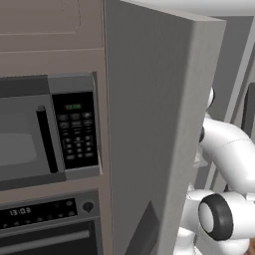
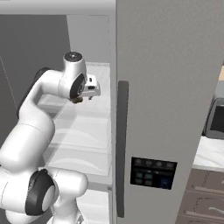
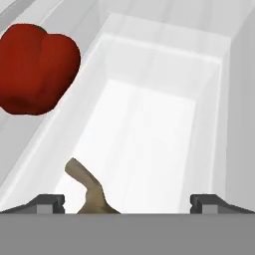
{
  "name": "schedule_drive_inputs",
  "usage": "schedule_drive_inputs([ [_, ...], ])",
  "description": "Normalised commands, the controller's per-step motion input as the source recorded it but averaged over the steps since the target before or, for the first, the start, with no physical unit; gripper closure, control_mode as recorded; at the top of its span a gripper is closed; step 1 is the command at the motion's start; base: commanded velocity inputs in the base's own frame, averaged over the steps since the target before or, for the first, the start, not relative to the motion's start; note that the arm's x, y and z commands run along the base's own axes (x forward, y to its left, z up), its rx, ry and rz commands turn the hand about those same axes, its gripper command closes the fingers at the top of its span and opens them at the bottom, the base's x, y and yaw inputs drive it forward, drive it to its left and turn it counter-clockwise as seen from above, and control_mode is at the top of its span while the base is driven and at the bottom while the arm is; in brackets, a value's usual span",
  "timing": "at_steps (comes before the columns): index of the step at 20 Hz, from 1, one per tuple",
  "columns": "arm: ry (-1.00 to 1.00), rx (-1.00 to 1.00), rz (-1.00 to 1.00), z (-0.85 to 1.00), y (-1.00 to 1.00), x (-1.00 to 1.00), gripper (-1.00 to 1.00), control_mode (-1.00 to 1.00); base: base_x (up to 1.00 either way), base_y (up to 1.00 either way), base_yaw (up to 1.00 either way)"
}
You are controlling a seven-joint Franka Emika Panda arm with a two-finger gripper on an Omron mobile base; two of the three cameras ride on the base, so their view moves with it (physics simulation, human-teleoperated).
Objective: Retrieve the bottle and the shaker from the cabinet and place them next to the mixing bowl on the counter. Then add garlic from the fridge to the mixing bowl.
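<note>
Left base view: the white arm (image 1: 226,149) reaches behind the open fridge door (image 1: 154,124). Right base view: the gripper (image 2: 89,89) hangs inside the fridge (image 2: 87,131). Hand view: fingers spread wide, empty, above a brownish stem (image 3: 87,187), probably the garlic; red pepper (image 3: 37,67) nearby

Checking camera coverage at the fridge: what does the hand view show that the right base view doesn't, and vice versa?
Hand view alone: a red pepper on the ledge beside a white bin, and a brown stem low between the spread fingertips of the open end effector. Right base view alone: the arm, the fridge door with its handle and panel. Both share the white fridge interior.
</note>
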Motion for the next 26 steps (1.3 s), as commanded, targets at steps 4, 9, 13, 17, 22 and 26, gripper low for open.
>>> schedule_drive_inputs([
  [4, 0.01, 0.0, -0.2, -0.14, 0.0, -0.11, -1.0, -1.0, 0.0, 0.0, 0.0],
  [9, -0.01, 0.0, -0.21, -0.2, 0.02, -0.05, -1.0, -1.0, 0.0, 0.0, 0.0],
  [13, -0.02, 0.0, -0.2, -0.21, 0.0, -0.09, -1.0, -1.0, 0.0, 0.0, 0.0],
  [17, 0.0, 0.0, -0.22, -0.07, 0.01, -0.01, -1.0, -1.0, 0.0, 0.0, 0.0],
  [22, -0.02, 0.0, -0.22, -0.06, 0.05, 0.0, 1.0, -1.0, 0.0, 0.0, 0.0],
  [26, -0.03, 0.0, -0.19, -0.02, 0.04, 0.0, 1.0, -1.0, 0.0, 0.0, 0.0],
])
